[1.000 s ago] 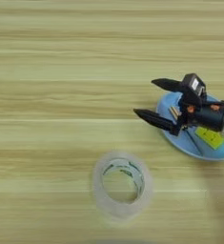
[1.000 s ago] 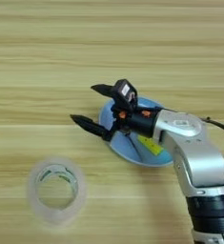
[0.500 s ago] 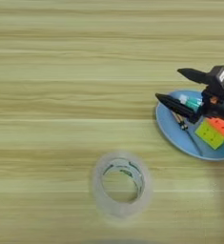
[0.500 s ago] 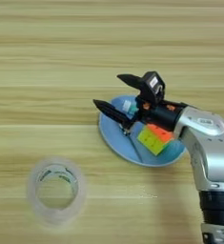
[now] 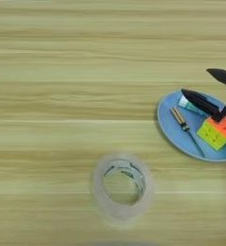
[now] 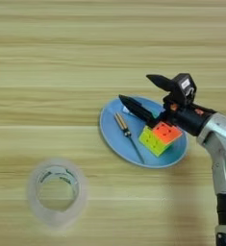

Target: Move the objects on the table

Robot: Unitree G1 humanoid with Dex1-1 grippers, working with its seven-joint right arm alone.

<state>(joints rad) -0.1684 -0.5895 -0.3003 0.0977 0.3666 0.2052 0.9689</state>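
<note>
spread wide and gripping nothing, the right end effector [image 6: 142, 92] hangs over the far side of the blue oval plate [image 6: 115, 135], its two black fingers [image 6: 136, 108] pointing toward the robot's left. one finger reaches out past the plate's far rim, the other lies across the plate's upper part, just beside the puzzle cube [image 6: 160, 138]. whether that lower finger touches the cube cannot be told. behind the fingers sits a black housing with orange accents, and the silver forearm [image 6: 220, 139] runs off toward the lower right edge.

the cube rests on the plate, right of its middle, with an orange face toward the end effector and a yellow-green face toward the plate's near rim. a thin stick-like tool [image 6: 128, 136] lies slantwise on the plate's left part, apart from the cube. a small pale teal thing [image 5: 190, 104] shows at the plate's far side, partly under the lower finger.

the translucent tape roll [image 6: 56, 193] lies flat on the worktop [image 6: 52, 57], hole upward, well apart from the plate, nearer the robot and to its left.

the worktop is light yellowish wood with horizontal grain stripes, and it fills both views from edge to edge, so nothing of the room around it shows.
</note>
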